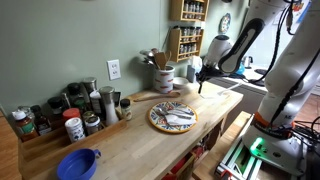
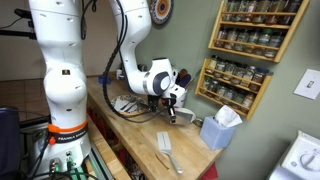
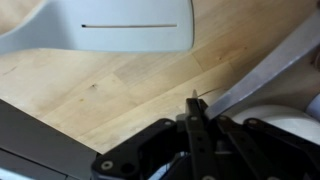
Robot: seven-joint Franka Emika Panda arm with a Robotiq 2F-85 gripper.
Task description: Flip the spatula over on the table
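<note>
The spatula (image 2: pixel 166 150) lies flat on the bench (image 2: pixel 140 128) near its front edge. It is untouched by the tool (image 2: pixel 172 116), which hangs low over the wood at the spatula's 12 o'clock. In the wrist view the pale slotted blade (image 3: pixel 120 25) occupies the 11 o'clock corner. A grey band (image 3: pixel 262 72) at 2 o'clock may be the handle, though this cannot be told. The tool's fingers appear drawn narrow, tips close together, with a flat grey strip seen between them. The step in hand is judged to be carrying the held grey strip to put it down, and the flip is not yet begun. The next move calls for either opening to take the handle or slipping a fingertip under the blade's edge, then rolling the spatula over. In an exterior view a patterned plate (image 1: pixel 172 117) sits at the tool's 7 o'clock, well apart.
</note>
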